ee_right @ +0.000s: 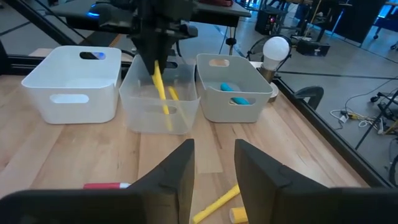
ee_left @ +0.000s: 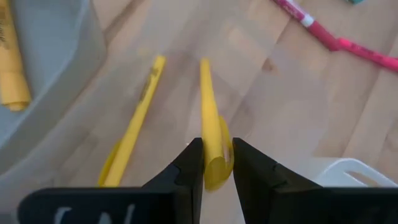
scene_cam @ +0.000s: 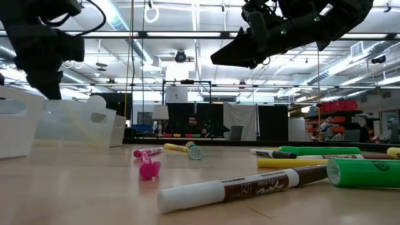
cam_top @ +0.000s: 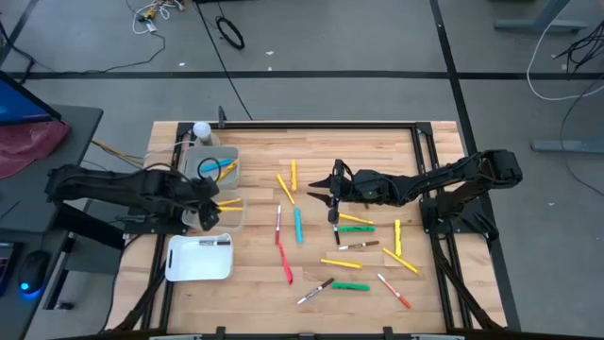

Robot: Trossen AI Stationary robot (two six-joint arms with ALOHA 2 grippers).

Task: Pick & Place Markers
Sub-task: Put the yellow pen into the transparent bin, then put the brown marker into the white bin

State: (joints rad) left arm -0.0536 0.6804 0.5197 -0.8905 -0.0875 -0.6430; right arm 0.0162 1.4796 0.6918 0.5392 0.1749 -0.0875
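Note:
My left gripper [ee_left: 216, 146] is shut on a yellow marker [ee_left: 208, 106] over the clear middle bin [ee_right: 160, 106], between a grey bin [cam_top: 212, 165] holding light blue markers and a white bin [cam_top: 198, 257]. Another yellow marker [ee_left: 134, 124] lies below, beside the held one. My right gripper [ee_right: 214, 149] hovers open above the table's middle [cam_top: 327, 194], with nothing between its fingers. Several markers lie flat on the wood: yellow [cam_top: 285, 187], light blue [cam_top: 298, 225], red [cam_top: 286, 264], green [cam_top: 356, 228], and a white and brown one [scene_cam: 244, 187]. My left gripper pinches the yellow marker near its upper end [ee_left: 214, 163] between the two fingers. The fingers come from above, slanting down, and the marker runs on along them. It hangs tilted below the fingers, its lower end [ee_right: 163, 99] inside the clear bin.
The three bins stand in a row along the table's left side, with a white bulb [cam_top: 201, 129] at the far left corner. A black frame [cam_top: 321, 123] runs along the far and right edges. Bare wood lies between the bins and the scattered markers.

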